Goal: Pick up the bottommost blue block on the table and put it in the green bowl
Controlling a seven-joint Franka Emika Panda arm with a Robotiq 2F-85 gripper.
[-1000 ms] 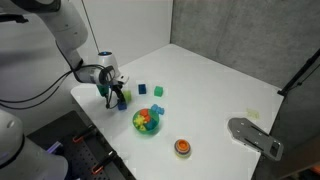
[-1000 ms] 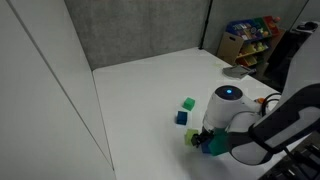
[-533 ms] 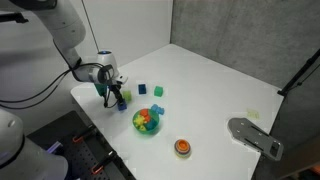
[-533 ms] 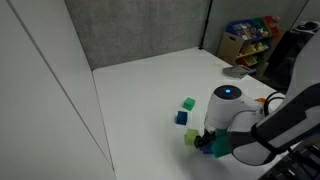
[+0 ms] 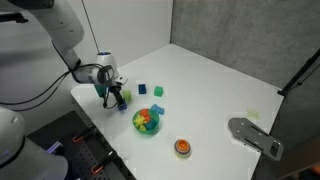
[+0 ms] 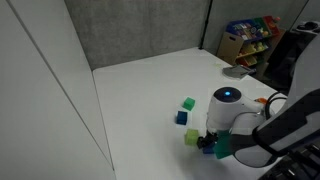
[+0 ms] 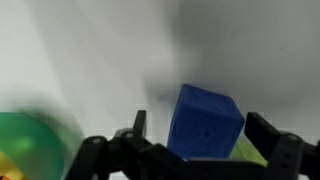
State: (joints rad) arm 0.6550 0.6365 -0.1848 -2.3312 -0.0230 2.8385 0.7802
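1. Straddling the blue block (image 7: pixel 207 120), the pincer (image 7: pixel 202 128) stands fully open, one finger on each side of the cube. A sliver of white shows between the cube and one finger, so I judge it grips nothing yet.
2. The block rests on the tabletop (image 5: pixel 215 85) near the edge closest to the robot's base. It sits between the jaws but closer to the right finger in the wrist view. As a cube it has no long axis to favour, and the blur hides whether its faces line up with the fingers.
3. The green bowl (image 5: pixel 148 132) lies just beside the block and already holds coloured pieces. In the wrist view it shows at the lower edge (image 7: pixel 22 148).
4. To my eye the next move calls for closing, lifting over the rim, then a short sideways carry.
5. The teal cube (image 5: pixel 142 90) stands apart, out of the way, but the yellow-green cube sits right next to the blue block.
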